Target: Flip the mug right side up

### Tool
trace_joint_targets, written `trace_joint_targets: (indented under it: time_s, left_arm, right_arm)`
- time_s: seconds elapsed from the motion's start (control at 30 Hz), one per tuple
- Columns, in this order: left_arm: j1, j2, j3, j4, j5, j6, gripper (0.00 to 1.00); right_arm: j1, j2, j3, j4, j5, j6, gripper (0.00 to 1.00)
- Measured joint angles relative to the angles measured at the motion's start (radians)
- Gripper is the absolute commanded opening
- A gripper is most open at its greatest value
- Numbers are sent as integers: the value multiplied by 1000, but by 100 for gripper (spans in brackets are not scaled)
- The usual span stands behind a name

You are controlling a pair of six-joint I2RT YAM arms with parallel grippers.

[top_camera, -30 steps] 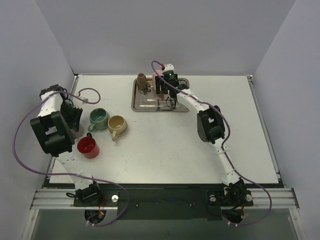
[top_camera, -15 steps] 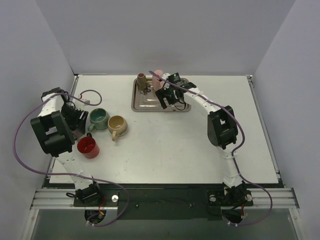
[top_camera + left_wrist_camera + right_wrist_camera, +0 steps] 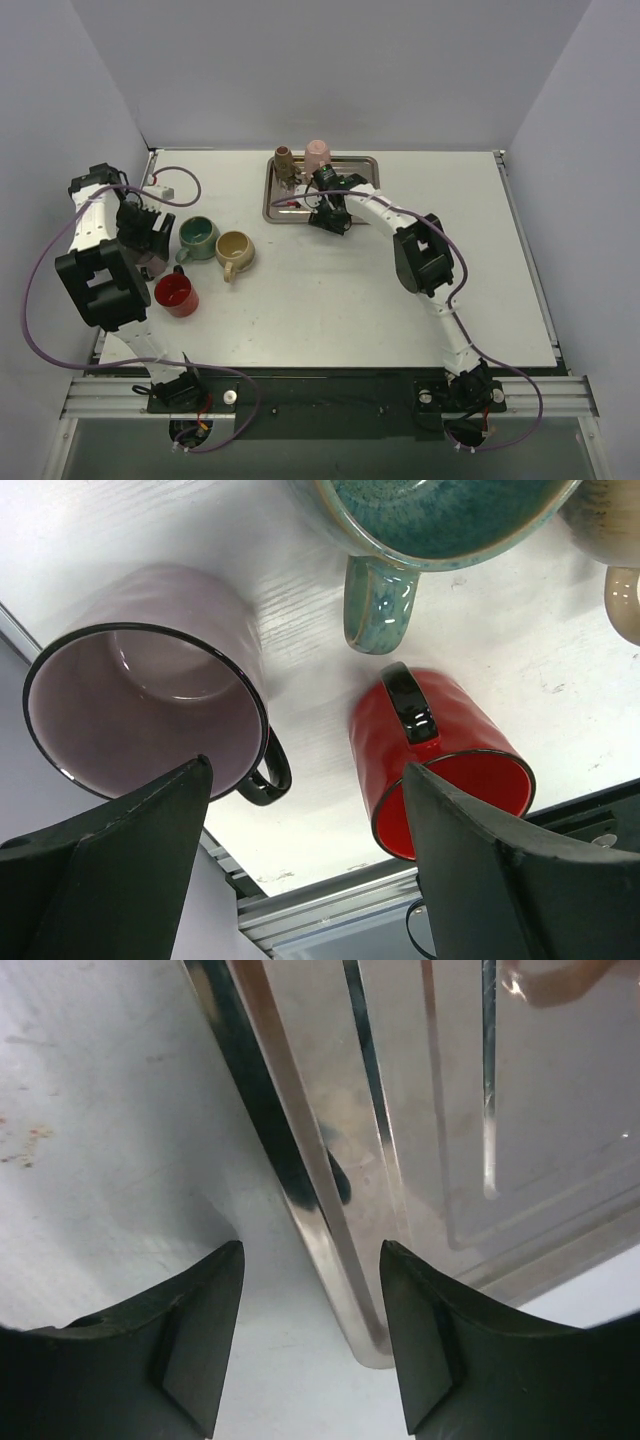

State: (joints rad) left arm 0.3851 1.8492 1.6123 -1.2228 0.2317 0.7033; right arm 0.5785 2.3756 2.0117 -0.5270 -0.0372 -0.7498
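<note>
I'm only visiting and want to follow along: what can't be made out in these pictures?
Top view: the left arm covers most of the lilac mug.
Left wrist view: the frame edge cuts off the green mug and tan mug; the left gripper hides part of the red mug.
Top view: the brown mug on the tray is too small to tell which way up.

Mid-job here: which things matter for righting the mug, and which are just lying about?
Job: lilac mug, upright below the open left gripper; pink mug and brown mug on the tray; right gripper, open over the tray's rim.
Lying about: green mug, tan mug, red mug, all upright.
</note>
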Motion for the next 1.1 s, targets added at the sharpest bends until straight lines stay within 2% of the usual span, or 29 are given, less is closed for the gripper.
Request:
trace_joint_targets:
  time_s: [0.23, 0.47, 0.5, 0.53, 0.6, 0.83, 1.1]
  left_arm:
    - [0, -22, 11, -19, 6, 0, 88]
    - [-3, -38, 12, -26, 13, 5, 88]
    - [-4, -38, 12, -27, 14, 8, 87]
    - [-4, -38, 12, -28, 15, 8, 88]
    - [-4, -39, 12, -29, 17, 12, 87]
    - [-4, -67, 12, -35, 25, 19, 88]
    - [-4, -124, 12, -41, 37, 35, 88]
  right_arm:
    - [22, 68, 74, -1, 150, -110, 47]
    - [38, 90, 74, -10, 246, -193, 22]
    - [39, 93, 74, -15, 254, -204, 17]
    - [40, 93, 74, -16, 258, -218, 8]
    - [53, 93, 71, -31, 264, -243, 0]
    - [96, 72, -24, 39, 390, -322, 0]
    - [129, -129, -381, 130, 423, -315, 0]
